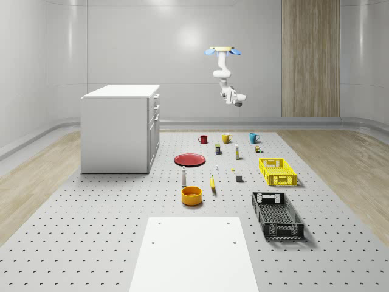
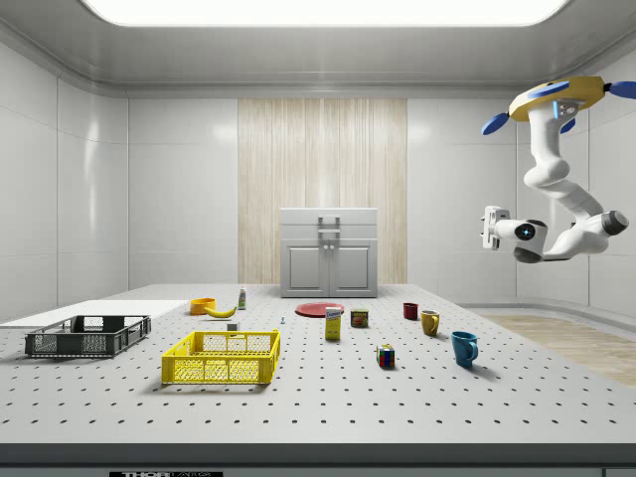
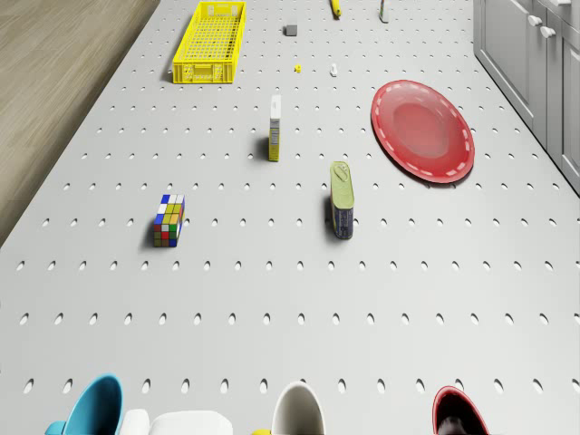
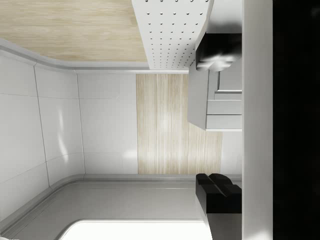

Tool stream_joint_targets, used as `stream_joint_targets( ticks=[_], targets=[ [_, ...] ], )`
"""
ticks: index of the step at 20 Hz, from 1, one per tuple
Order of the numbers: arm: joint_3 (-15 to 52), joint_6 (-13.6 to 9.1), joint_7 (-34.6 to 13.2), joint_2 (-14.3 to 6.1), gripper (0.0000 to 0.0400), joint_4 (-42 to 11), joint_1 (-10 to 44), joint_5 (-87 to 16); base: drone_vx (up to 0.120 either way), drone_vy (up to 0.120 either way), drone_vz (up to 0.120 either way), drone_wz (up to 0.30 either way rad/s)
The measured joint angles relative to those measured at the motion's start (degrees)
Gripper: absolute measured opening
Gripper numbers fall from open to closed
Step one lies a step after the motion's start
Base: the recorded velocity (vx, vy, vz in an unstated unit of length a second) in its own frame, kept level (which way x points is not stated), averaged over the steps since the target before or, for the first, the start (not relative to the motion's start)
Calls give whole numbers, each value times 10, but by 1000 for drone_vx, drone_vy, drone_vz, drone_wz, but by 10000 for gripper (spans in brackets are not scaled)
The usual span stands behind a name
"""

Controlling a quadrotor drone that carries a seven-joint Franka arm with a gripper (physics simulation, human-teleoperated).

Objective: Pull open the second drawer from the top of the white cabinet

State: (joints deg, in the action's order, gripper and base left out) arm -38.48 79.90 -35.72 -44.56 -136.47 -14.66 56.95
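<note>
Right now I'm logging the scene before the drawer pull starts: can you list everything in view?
cabinet: 1, white, whole-scene view's left, drawers shut
plate: 1, red, beside the cabinet
mugs: 3, red, yellow, blue, far row
crates: 2, yellow, black, whole-scene view's right
bowl: 1, orange, near middle
banana: 1, yellow, beside the bowl
puzzle cube: 1, multicoloured, near the mugs
board: 1, white, front
drone: 1, hovering above the mugs
gripper: 1, high in the air, far from the cabinet

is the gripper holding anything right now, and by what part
Nothing is held. The gripper hangs open in mid-air under the hovering drone, above the mugs' end of the table and well away from the white cabinet.
</note>
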Motion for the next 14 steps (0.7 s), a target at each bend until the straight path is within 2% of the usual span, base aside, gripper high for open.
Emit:
stream_joint_targets(
  ticks=[4, 14],
  targets=[
    [-18, 11, -1, -12, 300, -11, -21, 11, 120, -120, 120, 0],
    [-45, 41, -12, -40, 300, -23, -63, 6, 120, -120, 0, 0]
  ],
)
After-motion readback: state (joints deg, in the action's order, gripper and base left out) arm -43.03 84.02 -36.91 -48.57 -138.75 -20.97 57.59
